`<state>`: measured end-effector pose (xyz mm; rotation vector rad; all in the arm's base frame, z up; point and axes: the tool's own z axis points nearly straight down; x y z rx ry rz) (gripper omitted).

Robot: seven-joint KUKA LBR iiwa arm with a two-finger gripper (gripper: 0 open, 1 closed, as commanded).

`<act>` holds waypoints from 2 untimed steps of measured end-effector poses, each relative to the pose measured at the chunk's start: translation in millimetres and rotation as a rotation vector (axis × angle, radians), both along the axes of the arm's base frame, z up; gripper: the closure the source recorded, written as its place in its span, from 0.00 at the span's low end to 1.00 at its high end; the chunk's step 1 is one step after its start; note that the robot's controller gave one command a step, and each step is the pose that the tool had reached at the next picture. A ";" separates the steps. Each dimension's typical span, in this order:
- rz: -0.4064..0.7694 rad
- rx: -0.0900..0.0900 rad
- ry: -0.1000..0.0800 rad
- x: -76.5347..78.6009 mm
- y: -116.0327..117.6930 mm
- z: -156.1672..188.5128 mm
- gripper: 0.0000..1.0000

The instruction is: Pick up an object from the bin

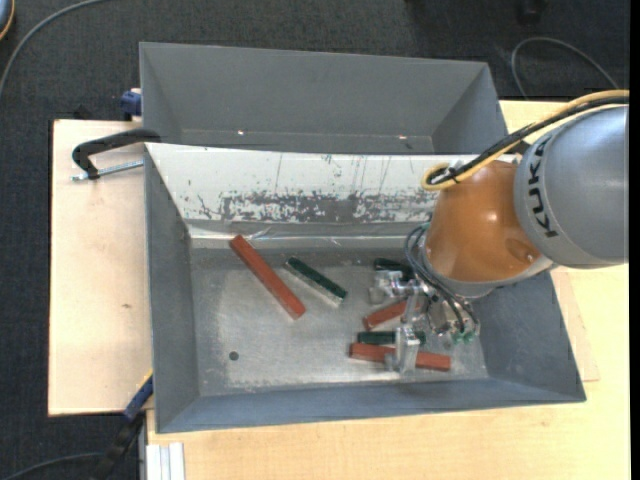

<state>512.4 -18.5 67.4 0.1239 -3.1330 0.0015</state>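
Note:
My gripper (pixel 405 320) is low over the bin floor at the right front, under the orange wrist cover. A short red stick (pixel 384 315) lies slanted right at its metal parts, and I cannot tell whether it is gripped. Just in front of the gripper lie a red and dark green stick (pixel 371 350) and another red stick (pixel 433 361). A small green piece (pixel 463 336) shows at the gripper's right side. The cover hides whatever lies behind it.
A long red bar (pixel 267 275) lies slanted at the middle of the floor, with a dark green stick (pixel 316 278) to its right. A small black piece (pixel 388 264) sits by the back wall. The arm reaches in over the right rim.

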 end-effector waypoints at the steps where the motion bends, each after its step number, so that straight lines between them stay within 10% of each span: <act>1: 0.003 0.002 -0.009 2.5 3.1 4.8 1.00; 2: 0.039 0.002 -0.021 8.0 21.5 152.4 1.00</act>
